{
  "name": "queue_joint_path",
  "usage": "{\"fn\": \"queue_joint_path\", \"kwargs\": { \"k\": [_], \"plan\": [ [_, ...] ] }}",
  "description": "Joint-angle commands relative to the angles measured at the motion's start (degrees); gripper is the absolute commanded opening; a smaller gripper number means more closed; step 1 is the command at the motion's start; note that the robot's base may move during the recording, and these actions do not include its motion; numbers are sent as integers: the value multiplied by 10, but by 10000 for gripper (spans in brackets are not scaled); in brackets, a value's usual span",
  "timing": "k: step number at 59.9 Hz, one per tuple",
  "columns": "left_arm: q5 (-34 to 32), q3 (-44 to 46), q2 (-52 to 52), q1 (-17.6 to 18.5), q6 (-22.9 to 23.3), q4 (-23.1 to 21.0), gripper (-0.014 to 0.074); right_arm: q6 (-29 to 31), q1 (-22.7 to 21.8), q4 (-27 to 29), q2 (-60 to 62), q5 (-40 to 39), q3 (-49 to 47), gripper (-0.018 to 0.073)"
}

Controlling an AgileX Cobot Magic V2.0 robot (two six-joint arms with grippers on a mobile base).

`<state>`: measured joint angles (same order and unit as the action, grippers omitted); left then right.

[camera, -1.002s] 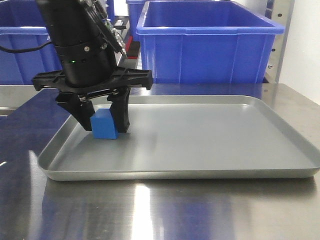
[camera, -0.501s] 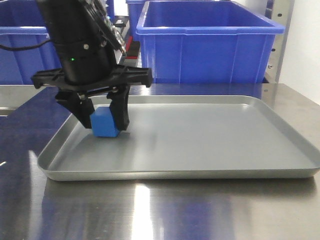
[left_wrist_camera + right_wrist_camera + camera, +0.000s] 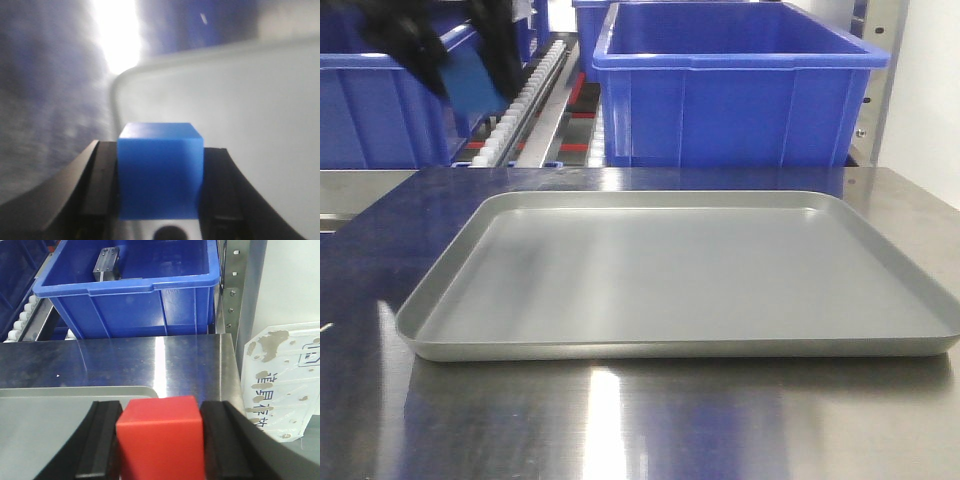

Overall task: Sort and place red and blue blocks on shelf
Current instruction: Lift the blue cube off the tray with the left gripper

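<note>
Left arm: held high at the upper left of the front view, motion-blurred. The left gripper (image 3: 161, 152) has its black fingers (image 3: 100, 190) pressed against opposite sides of the small bright blue matte cube (image 3: 161, 175). The cube is clear of all surfaces, above a rounded corner of the shallow grey metal tray (image 3: 650, 348).

Right arm: only its own wrist view shows it. The right gripper (image 3: 160, 410) pinches the small bright red matte cube (image 3: 160, 440) between two black fingers, above the brushed steel table (image 3: 125, 362) near the tray's edge.

Count: one blue cube, one red cube, one tray. Two large blue plastic bins (image 3: 740, 100) (image 3: 365, 110) stand behind the tray. The right-hand bin contains one grey metal part (image 3: 106, 262). One stainless-steel shelf upright with small screws (image 3: 231, 285) stands just beside that bin.
</note>
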<state>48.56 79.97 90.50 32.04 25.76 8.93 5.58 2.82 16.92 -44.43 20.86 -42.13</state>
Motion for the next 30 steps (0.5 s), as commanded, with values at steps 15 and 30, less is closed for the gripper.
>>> {"fn": "queue_joint_path", "kwargs": {
  "k": [15,30],
  "plan": [
    [-14,-1,-156,-60,7,28,126,3,-4,1,4,-45,-17,57],
    [-85,-109,-270,-119,7,29,126,3,-4,1,4,-45,-17,57]
  ]
}}
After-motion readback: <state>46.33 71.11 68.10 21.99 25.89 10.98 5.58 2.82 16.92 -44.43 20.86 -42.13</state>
